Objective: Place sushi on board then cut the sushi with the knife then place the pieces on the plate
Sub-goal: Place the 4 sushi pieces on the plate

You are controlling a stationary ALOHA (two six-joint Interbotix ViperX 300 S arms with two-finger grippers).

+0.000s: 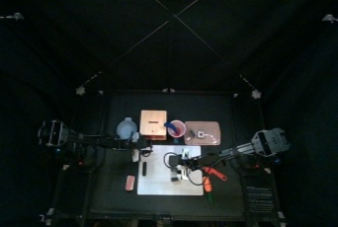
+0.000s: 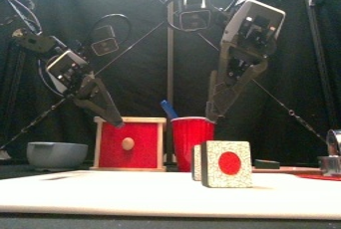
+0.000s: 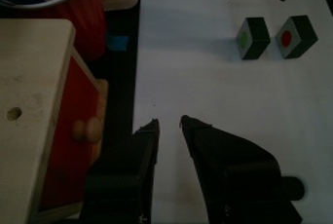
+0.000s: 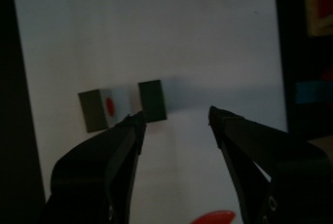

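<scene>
Sushi pieces [image 4: 151, 101] on white board [image 4: 196, 43] | just below right hand [image 4: 176, 114], jaws wide apart | left hand [image 3: 169, 122] narrowly apart

Two dark green sushi pieces [image 3: 295, 36] stand just apart on the white board [image 3: 196, 72].

The top view is very dim; only the white cutting board [image 1: 158, 177] at 6 o'clock catches light and glows, nearly washed out. In the front view light falls from overhead, and the board's near edge at 6 o'clock is pale and soft. In the left wrist view the board is a dull grey, with the left pincer [image 3: 169, 124] a dark, blurred mass at 6 o'clock. The right wrist view is dim, darkest at 3 and 9 o'clock
</scene>
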